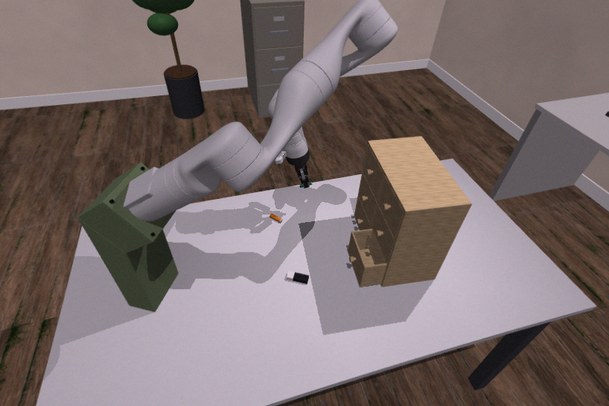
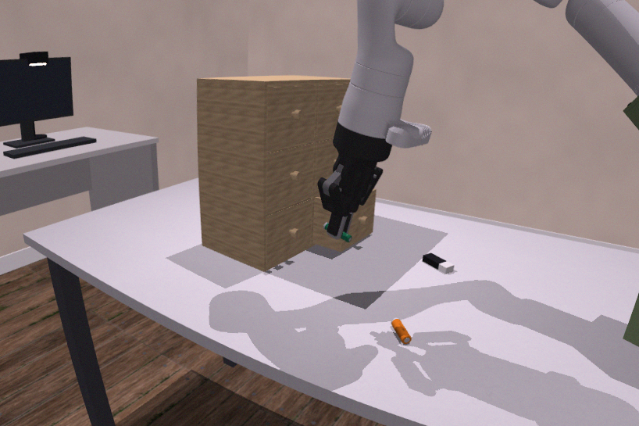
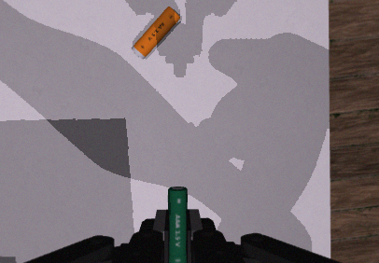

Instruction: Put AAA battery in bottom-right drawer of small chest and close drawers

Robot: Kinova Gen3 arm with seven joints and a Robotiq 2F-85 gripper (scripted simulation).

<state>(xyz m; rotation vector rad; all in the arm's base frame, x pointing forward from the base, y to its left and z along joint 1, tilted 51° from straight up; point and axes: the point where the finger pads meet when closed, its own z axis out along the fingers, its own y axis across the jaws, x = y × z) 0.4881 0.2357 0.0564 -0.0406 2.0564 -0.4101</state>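
Exterior view: gripping a green cylindrical AAA battery (image 1: 309, 184) (image 2: 347, 237) (image 3: 177, 234) in the black two-fingered claw (image 1: 305, 185) (image 2: 340, 233) (image 3: 177, 228), raised above the pale counter (image 1: 221, 337) (image 2: 129, 224) (image 3: 280, 6), outside the pulled-out bottom-right drawer (image 1: 357, 264) (image 2: 368, 206) of a tan wood-grained chest (image 1: 425, 243) (image 2: 232, 168). Also showing, lying apart, an orange cylindrical battery (image 1: 275, 218) (image 2: 401, 331) (image 3: 156, 33) and a black-and-white rectangular block (image 1: 298, 277) (image 2: 437, 263).

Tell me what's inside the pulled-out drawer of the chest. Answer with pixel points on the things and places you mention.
Bare wood shows in the open part of the drawer (image 1: 372, 273) (image 2: 367, 202). Its back end is covered by the chest (image 1: 423, 243) (image 2: 232, 173).
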